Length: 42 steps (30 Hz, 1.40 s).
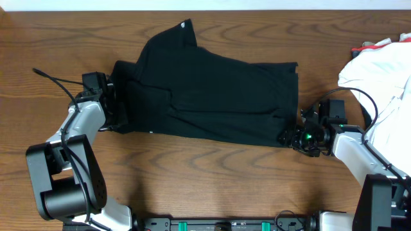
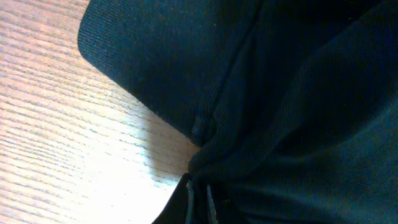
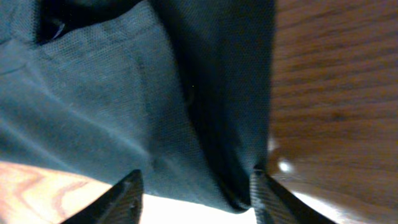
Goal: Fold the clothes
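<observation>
The black shirt (image 1: pixel 212 96) lies partly folded across the middle of the wooden table, a sleeve sticking out at the far edge. My left gripper (image 1: pixel 114 109) is at the shirt's left edge. In the left wrist view its fingers (image 2: pixel 199 196) are pinched together on a bunched fold of the black shirt (image 2: pixel 298 93). My right gripper (image 1: pixel 287 136) is at the shirt's near right corner. In the right wrist view its fingers (image 3: pixel 196 179) are spread apart, with the shirt's hem (image 3: pixel 124 93) lying between them.
A heap of white cloth (image 1: pixel 385 70) fills the far right, behind my right arm, with a bit of red (image 1: pixel 366 46) at its top edge. Bare wooden table (image 1: pixel 192 179) runs along the front. A black cable (image 1: pixel 51 78) trails from my left arm.
</observation>
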Tool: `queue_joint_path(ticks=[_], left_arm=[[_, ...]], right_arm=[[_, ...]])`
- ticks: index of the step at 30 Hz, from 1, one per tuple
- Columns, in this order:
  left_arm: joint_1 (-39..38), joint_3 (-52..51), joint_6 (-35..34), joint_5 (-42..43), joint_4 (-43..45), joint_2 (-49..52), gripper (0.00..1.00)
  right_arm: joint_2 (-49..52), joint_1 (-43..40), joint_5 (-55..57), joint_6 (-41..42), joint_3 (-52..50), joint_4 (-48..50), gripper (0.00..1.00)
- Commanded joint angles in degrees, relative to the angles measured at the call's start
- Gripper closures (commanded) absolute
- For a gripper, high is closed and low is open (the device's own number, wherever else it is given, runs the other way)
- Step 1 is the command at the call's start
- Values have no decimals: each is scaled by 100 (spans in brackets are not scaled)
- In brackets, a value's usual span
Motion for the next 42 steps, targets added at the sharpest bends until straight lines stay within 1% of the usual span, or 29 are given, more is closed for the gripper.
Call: queue_joint_path(ticks=[1,3,4,7,9,10,14,16,18,19,21,22,23,25,29,32,35,37,40,41,42], left_arm=[[35,50,50,-232,-2,-118,94],[35,50,50,-234,-2,-118,94],[35,50,50,-234,-2,-118,94],[35,50,50,-234,0,-118,94],[37,50,50,-234,0,-118,94],[37,50,50,-234,0,-118,94],[37,50,50,-236,2,-118,94],[35,50,50,-234,2,-118,94],[37,50,50,-234,2,-118,94],[35,50,50,-236,4,-118,94],[35,50,50,-234,20,-118,94],[35,50,50,-234,24,-118,94],[35,50,50,-234,26,-118,94],[35,50,50,-234,33,-118,94],[35,50,48,-234,61,-118,94],[35,50,31,-232,63,-118,94],[35,50,31,-232,66,-118,94],[35,50,31,-232,63,-118,94],[35,50,31,-232,61,-118,94],[35,50,31,-232,61,-118,94],[35,50,31,-232,61,-118,94]], right_arm=[[208,-55,914,15,-229,26,51],[208,-55,918,13,-229,31,53],[208,-55,918,13,-229,44,56],[208,-48,916,-11,-232,157,68],[208,-50,920,-42,-232,297,80],[208,-50,918,-46,-232,367,84],[208,-50,916,-44,-232,675,96],[208,-50,914,-44,-232,774,99],[208,-50,857,-46,-232,826,97],[208,-50,750,-52,-232,824,87],[208,-46,389,-184,-232,804,54],[208,-44,262,-221,-232,800,46],[208,-39,142,-227,-232,791,43],[208,-39,118,-223,-232,780,44],[212,-39,142,-219,-258,785,60],[221,-39,208,-127,-313,782,64],[221,-39,208,-114,-323,765,74],[219,-42,212,-127,-323,796,76],[205,-96,205,-409,-280,868,62],[205,-131,116,-511,-227,861,60],[205,-160,-55,-651,-173,841,60]])
